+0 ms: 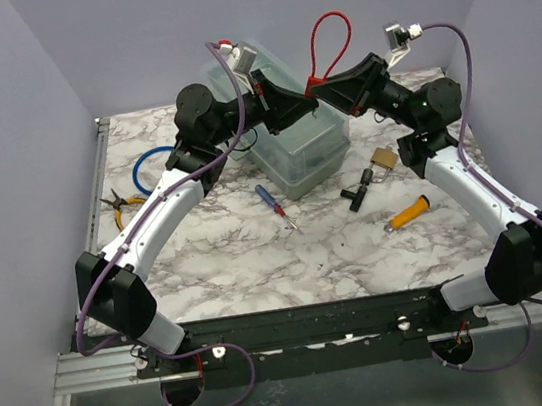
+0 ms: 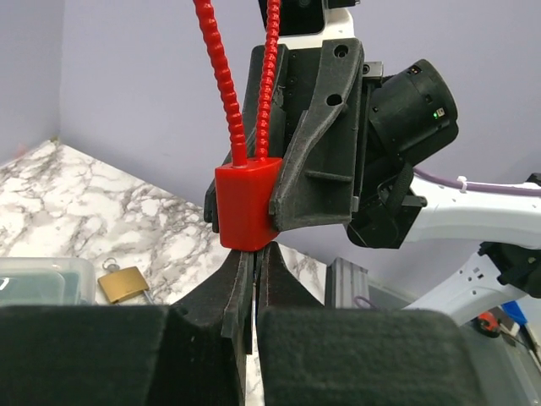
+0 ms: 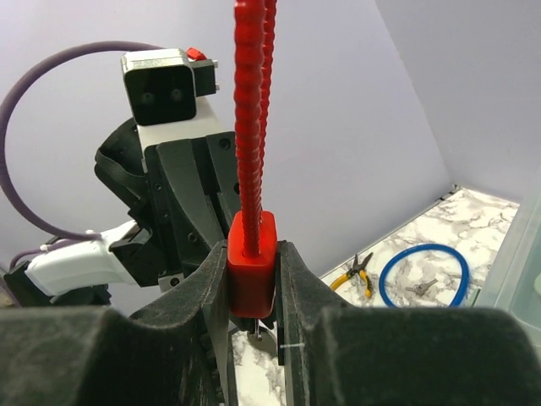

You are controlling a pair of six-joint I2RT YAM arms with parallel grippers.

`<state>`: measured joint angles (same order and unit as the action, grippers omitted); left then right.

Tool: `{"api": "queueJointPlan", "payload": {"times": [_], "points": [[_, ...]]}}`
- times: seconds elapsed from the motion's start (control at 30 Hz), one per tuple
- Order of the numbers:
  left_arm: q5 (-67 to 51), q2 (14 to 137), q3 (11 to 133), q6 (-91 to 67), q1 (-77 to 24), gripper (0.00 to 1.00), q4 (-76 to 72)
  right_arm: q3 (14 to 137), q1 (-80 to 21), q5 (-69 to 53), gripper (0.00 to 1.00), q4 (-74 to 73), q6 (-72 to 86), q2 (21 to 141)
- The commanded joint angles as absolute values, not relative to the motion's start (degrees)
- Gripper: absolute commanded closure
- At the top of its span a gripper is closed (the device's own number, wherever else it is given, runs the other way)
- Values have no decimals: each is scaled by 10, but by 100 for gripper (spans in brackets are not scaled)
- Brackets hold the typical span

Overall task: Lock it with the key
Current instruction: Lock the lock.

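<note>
**A:** How far along is the locking?

**B:** Early, I'd judge. On the marble table (image 1: 240, 268) the clear box (image 1: 299, 153) sits toward the far edge, about midway between the left and right edges. Both arms meet in the air above it.

**A:** Holding what?

**B:** The right gripper (image 3: 252, 252) is clamped on the red block of a cable lock (image 2: 245, 203), with the ribbed loop standing straight up. The left gripper (image 2: 255, 254) has its jaws pressed together right under that block, at its underside.

**A:** Pressed together on a key?

**B:** I cannot tell. The right wrist view shows a small silvery bit (image 3: 258, 331) poking out below the block. It may be a key, but it is too small to be sure. Nothing shows whether it is seated or turned.

**A:** And the brass padlock?

**B:** The padlock (image 1: 382, 159) lies on the table just right of the box, toward the right edge, well apart from both grippers. Nothing touches it. I can't make out whether its shackle is closed.

**A:** So what is left?

**B:** If the red lock is the one meant, it is held steady and the key work at its base is under way or about to start. If the padlock is meant, every step is yet to be done.
</note>
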<state>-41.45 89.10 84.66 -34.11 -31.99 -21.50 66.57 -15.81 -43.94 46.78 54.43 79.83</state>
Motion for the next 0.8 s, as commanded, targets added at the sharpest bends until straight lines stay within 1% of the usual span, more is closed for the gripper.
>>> {"api": "queueJointPlan", "payload": {"times": [0.0, 0.2, 0.57, 0.77], "points": [[-481, 879, 823, -424, -312, 100, -276, 665, -162, -434, 100, 508, 561, 788], [-561, 900, 816, -535, -298, 100, -358, 661, -163, -468, 100, 549, 599, 782], [-668, 936, 821, -641, -297, 100, -478, 645, -163, -510, 100, 586, 608, 764], [-675, 921, 799, -637, -281, 74, -495, 637, -163, -499, 100, 577, 578, 758]]}}
